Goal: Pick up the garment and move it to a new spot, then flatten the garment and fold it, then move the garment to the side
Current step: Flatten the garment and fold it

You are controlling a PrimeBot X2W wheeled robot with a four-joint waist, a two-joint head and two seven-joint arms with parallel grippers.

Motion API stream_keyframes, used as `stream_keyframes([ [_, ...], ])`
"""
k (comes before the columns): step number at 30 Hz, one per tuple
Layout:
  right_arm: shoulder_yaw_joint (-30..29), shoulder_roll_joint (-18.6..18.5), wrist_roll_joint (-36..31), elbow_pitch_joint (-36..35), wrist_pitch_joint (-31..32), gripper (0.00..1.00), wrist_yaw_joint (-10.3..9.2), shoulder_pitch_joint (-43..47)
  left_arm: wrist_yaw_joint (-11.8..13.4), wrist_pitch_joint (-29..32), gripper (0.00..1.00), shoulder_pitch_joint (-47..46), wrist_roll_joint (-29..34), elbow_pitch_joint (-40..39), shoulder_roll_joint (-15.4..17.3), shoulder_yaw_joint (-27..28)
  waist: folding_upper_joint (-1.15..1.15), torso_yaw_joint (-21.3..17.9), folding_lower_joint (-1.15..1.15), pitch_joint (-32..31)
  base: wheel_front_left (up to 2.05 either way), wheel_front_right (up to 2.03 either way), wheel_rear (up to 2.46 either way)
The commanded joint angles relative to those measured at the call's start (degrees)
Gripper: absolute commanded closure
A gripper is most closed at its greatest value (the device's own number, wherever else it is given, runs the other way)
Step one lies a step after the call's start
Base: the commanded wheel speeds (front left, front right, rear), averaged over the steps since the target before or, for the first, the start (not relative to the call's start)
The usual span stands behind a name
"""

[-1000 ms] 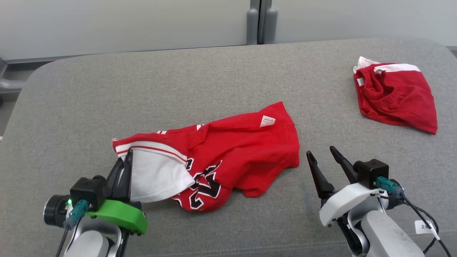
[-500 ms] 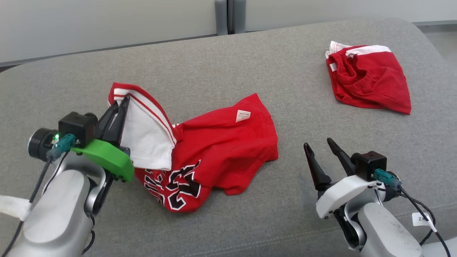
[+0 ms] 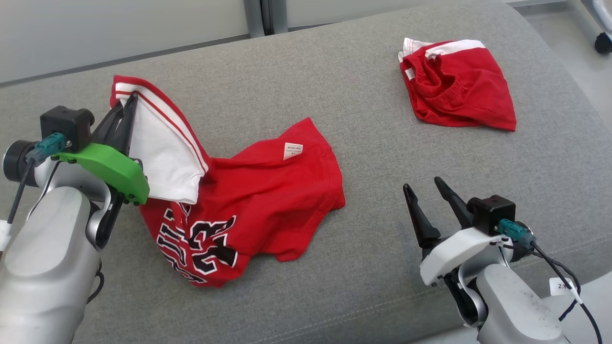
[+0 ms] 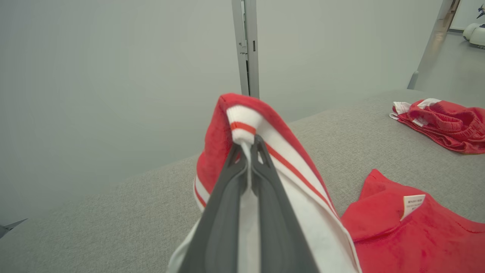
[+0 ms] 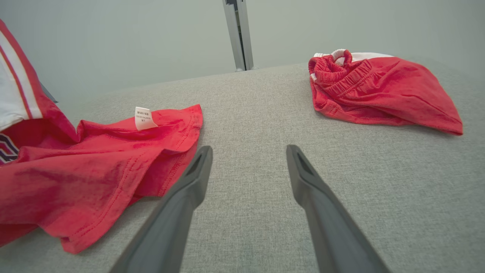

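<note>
A red garment (image 3: 267, 191) with black-and-white lettering and a white label lies crumpled on the grey cushion (image 3: 334, 86). My left gripper (image 3: 129, 102) is shut on its white, red-striped edge (image 4: 246, 121) and holds that end lifted above the cushion, at the left of the head view. The rest of the garment (image 5: 94, 159) trails down onto the surface. My right gripper (image 3: 423, 188) stands open over bare cushion to the right of the garment, nothing between its fingers (image 5: 197, 170).
A second red garment (image 3: 454, 91) with a white band lies bunched at the far right (image 5: 375, 87). A pale wall with a grey vertical post (image 4: 246, 45) stands behind the cushion. The cushion's rounded right edge (image 3: 573, 95) drops to the floor.
My left gripper has risen and moved away from me with the striped edge, pulling the garment up and leftward. The head camera has turned. The right gripper has stayed open but shifted a little to the right.
</note>
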Motion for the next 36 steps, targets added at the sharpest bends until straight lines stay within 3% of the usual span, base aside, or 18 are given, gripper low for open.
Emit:
stream_keyframes([
  [1, 0.06, 0.05, 0.29, -0.26, -0.21, 0.00, -0.04, -0.72, -0.26, -0.81, 1.00, -1.41, -0.49, 1.70, -0.01, -0.13, 0.00, -0.71, 0.00, 0.54, 0.00, 0.00, 0.00],
  [6, 0.17, 0.15, 0.24, -0.53, -0.22, 0.00, -0.04, -0.84, -0.62, -2.59, 1.00, -2.50, -1.57, 7.06, -0.98, -1.46, 0.00, -1.25, 0.00, 0.98, 0.00, 0.00, 0.00],
  [7, 0.20, 0.13, 0.27, -0.56, -0.22, 0.00, -0.05, -0.87, -0.58, -2.89, 0.78, -2.72, -1.78, 7.94, -1.15, -1.74, 0.00, -1.29, 0.00, 1.04, 0.00, 0.00, 0.00],
  [8, 0.18, 0.10, 0.29, -0.54, -0.23, 0.00, -0.04, -0.88, -0.59, -3.24, 0.31, -3.00, -1.86, 8.69, -1.23, -2.00, 0.00, -1.30, 0.00, 1.08, 0.00, 0.00, 0.00],
  [9, 0.13, 0.04, 0.30, -0.51, -0.22, 0.00, -0.05, -0.87, -0.62, -3.56, 0.00, -3.16, -1.85, 9.41, -1.25, -2.22, 0.00, -1.27, 0.00, 1.10, 0.00, 0.00, 0.00],
  [17, -0.49, -0.11, -0.30, -0.06, -0.22, 0.00, -0.04, -0.04, -0.65, -4.99, 0.00, -2.44, -1.18, 11.24, -0.44, -3.03, 0.00, 0.48, 0.00, -0.02, 0.00, 0.00, 0.00],
  [24, -0.60, -0.25, -0.10, 0.10, -0.22, 0.00, -0.04, 1.15, 1.64, -4.99, 0.00, 4.00, 1.65, 1.59, -0.38, 2.93, 0.00, 3.05, 0.00, -1.76, 0.00, 0.00, 0.00],
  [36, -0.64, -0.37, 0.01, 0.50, -0.23, 0.00, -0.04, 2.64, 5.31, -4.96, 0.00, 17.89, 9.57, -14.88, -3.54, 10.61, 0.00, 7.27, 0.00, -4.20, 0.00, 0.00, 0.00],
])
